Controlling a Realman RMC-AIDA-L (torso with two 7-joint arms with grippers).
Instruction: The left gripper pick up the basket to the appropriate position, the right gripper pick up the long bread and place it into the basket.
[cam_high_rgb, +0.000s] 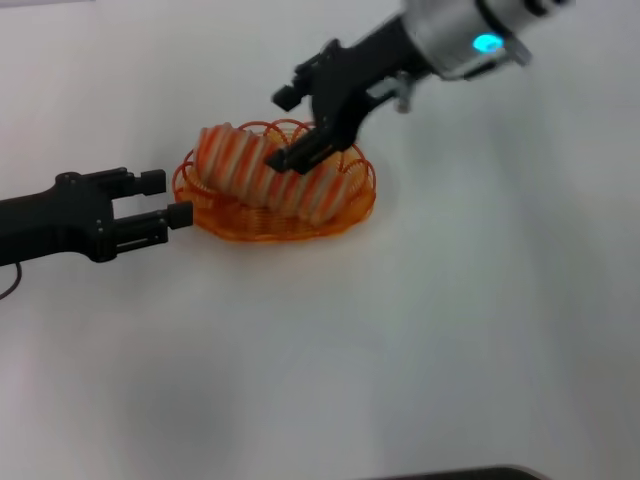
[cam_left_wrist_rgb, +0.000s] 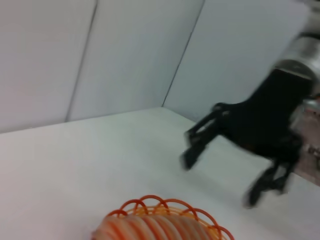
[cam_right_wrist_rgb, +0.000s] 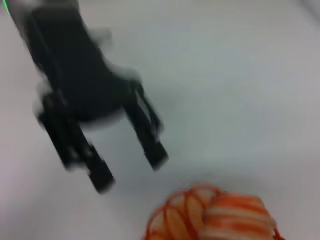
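Right gripper (cam_high_rgb: 295, 125), fingers spread and holding nothing, hangs in the upper middle of the head view over the basket (cam_high_rgb: 352, 215), where the long bread (cam_high_rgb: 240, 165) already lies; the task looks nearly finished. Left gripper (cam_high_rgb: 165, 198), also released, sits just left of the basket's rim.

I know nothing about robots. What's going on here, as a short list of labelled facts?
bread: long bread lies in the basket
basket: on the white table
right gripper: open, over the bread, one finger by its top
left gripper: open, beside the basket's left end, holding nothing
task state: bread appears placed
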